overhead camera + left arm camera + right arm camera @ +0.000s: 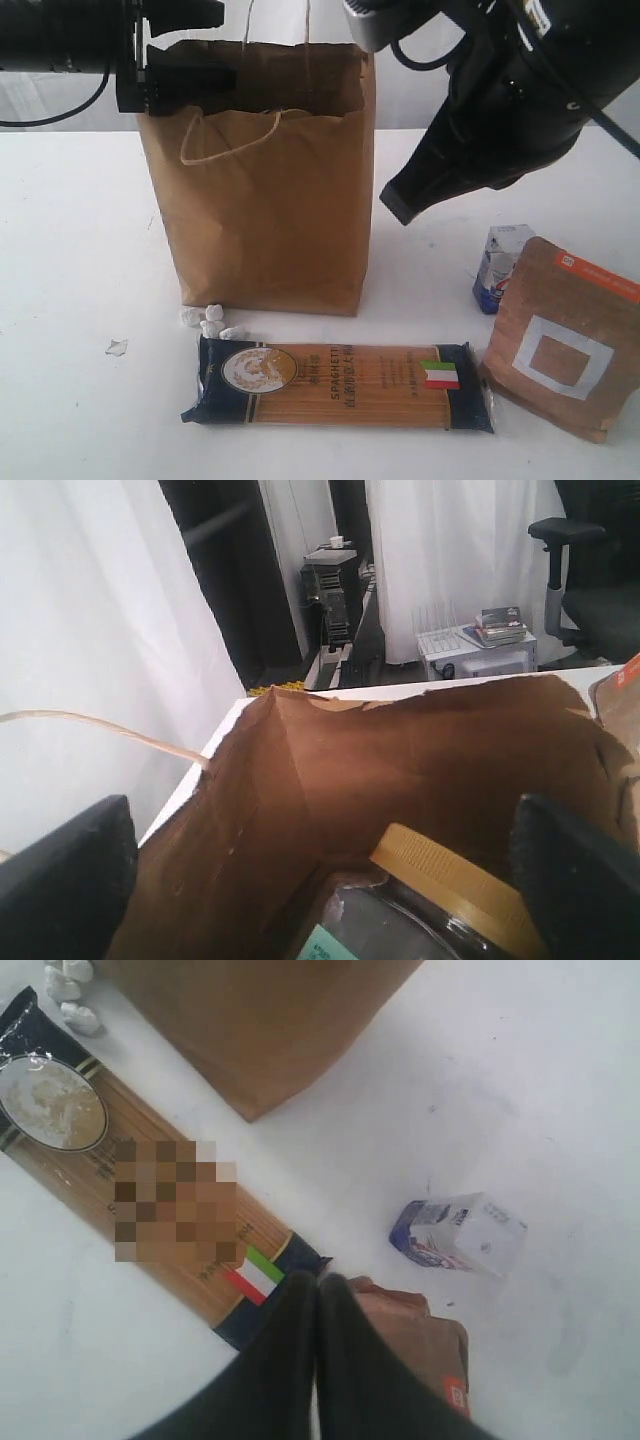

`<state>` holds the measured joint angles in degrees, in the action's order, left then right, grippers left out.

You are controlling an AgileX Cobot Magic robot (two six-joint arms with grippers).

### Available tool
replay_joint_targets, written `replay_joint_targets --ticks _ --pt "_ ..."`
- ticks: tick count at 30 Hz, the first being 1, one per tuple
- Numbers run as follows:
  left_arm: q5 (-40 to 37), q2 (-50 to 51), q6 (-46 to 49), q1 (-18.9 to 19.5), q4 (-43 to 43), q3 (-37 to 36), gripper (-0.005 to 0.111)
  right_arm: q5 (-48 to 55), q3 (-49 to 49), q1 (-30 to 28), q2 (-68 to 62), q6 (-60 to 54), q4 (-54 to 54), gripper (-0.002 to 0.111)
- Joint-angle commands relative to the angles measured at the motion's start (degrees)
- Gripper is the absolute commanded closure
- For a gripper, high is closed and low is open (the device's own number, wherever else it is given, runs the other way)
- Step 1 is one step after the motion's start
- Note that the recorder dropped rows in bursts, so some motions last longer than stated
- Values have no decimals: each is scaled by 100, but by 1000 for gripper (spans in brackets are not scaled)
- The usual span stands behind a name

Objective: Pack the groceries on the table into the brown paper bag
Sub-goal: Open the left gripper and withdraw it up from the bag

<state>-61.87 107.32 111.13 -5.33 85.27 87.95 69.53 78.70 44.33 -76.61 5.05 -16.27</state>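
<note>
- Three groceries lie out on the white, faintly scuffed tabletop. A dark spaghetti packet lies flat along the near edge and an orange-labelled brown pouch sits toward the near right corner. A small blue-white carton stands just behind the pouch, partly hidden by it.
- Mid-tabletop, toward the far edge, the brown paper bag stands upright, mouth open and rim torn, with a gold-lidded clear jar inside.
- Beyond the tabletop, white curtains, a dark equipment rack and an office chair fill the room.
- A cluster of small white pebble-like bits sits between the bag's foot and the packet. One white scrap lies apart, toward the left edge.
- At the bag's mouth the left pincer hangs released, its fingers spread wide above the jar and gripping nothing. A cord handle droops just below it.
- Beside the bag the right pincer hovers clenched and empty, above the carton and pouch.
</note>
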Motion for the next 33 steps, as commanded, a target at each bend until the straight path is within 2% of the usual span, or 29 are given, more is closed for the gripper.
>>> replay_joint_targets --ticks 1,11,16,24,29,33 --pt "-80 -47 9 -8 80 36 2 -93 -12 -43 43 35 18 108" --pt "-80 -374 9 60 141 40 2 -157 -12 -43 43 272 6 108" --pt "-109 -727 -111 160 -101 40 2 -340 -12 -43 53 310 6 108" --pt "-160 -1429 -972 294 -2057 40 2 -488 -12 -104 53 -253 25 108" --pt "321 -1853 -2309 294 -2438 40 2 -558 -12 -773 53 -536 25 108" --pt "749 -2230 -3218 294 -3031 40 2 -545 -12 -1706 53 -1129 318 108"
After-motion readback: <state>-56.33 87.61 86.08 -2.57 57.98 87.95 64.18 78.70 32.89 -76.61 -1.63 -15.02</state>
